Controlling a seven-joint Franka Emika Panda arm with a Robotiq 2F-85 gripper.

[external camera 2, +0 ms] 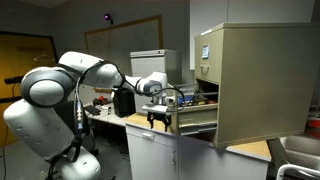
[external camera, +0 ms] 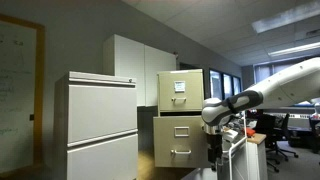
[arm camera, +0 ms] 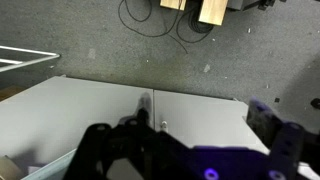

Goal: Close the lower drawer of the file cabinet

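The tan file cabinet (external camera: 180,100) (external camera 2: 255,80) stands upright in both exterior views. Its lower drawer (external camera: 181,140) (external camera 2: 196,118) is pulled out past the upper drawer, which has a white label card. My gripper (external camera: 214,152) (external camera 2: 160,122) hangs fingers-down just in front of the drawer's front, apart from it. In the wrist view the dark gripper (arm camera: 190,150) fingers are spread wide and empty over a white cabinet front (arm camera: 200,115). The drawer's edge shows at the bottom left of the wrist view.
A wider white two-drawer cabinet (external camera: 100,125) stands beside the file cabinet, with a tall white cupboard (external camera: 140,62) behind. A white cabinet (external camera 2: 165,155) sits right below the gripper. Office chairs (external camera: 275,130) stand behind the arm. Cables (arm camera: 165,25) lie on the carpet.
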